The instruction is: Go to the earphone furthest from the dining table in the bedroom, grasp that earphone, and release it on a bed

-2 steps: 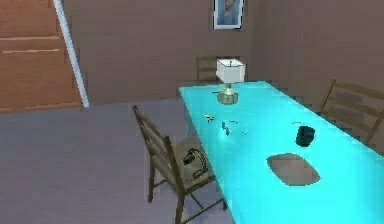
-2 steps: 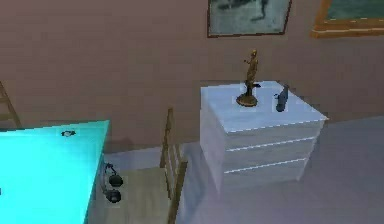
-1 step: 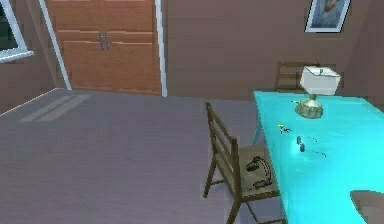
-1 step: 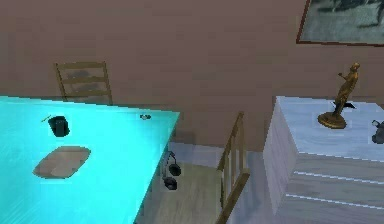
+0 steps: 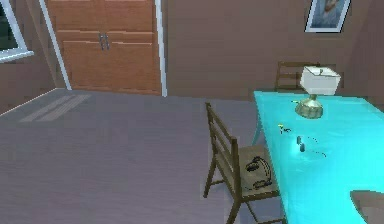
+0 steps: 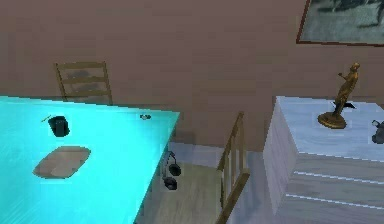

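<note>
No writing, number or sign can be read anywhere. The framed picture [image 5: 328,14] at one o'clock in the forward view seems to show a portrait of a person. The small things on the cyan desk [image 5: 350,150] are too small to show any label.

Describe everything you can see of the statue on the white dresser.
The statue is a small, slim figure, golden brown like bronze. It stands upright on a round base of the same colour. It rests on the flat top of the dresser, and nothing else touches it. A framed picture hangs on the wall above it.
</note>
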Controlling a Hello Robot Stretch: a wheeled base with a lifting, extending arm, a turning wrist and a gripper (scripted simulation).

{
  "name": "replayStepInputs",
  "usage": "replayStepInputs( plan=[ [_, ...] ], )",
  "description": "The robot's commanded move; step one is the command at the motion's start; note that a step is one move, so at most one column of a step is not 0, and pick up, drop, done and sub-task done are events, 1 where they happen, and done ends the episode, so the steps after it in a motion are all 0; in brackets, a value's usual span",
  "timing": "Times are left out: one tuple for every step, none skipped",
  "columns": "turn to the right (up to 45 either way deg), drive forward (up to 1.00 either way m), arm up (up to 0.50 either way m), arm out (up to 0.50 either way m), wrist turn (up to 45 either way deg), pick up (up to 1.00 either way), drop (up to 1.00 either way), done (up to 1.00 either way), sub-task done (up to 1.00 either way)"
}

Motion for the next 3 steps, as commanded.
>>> replayStepInputs(
  plan=[
    [0.0,0.0,0.14,0.0,0.0,0.0,0.0,0.0,0.0],
    [0.0,0.0,0.0,0.44,0.0,0.0,0.0,0.0,0.0],
    [0.0,0.0,0.0,0.0,45.0,0.0,0.0,0.0,0.0]
  ],
)
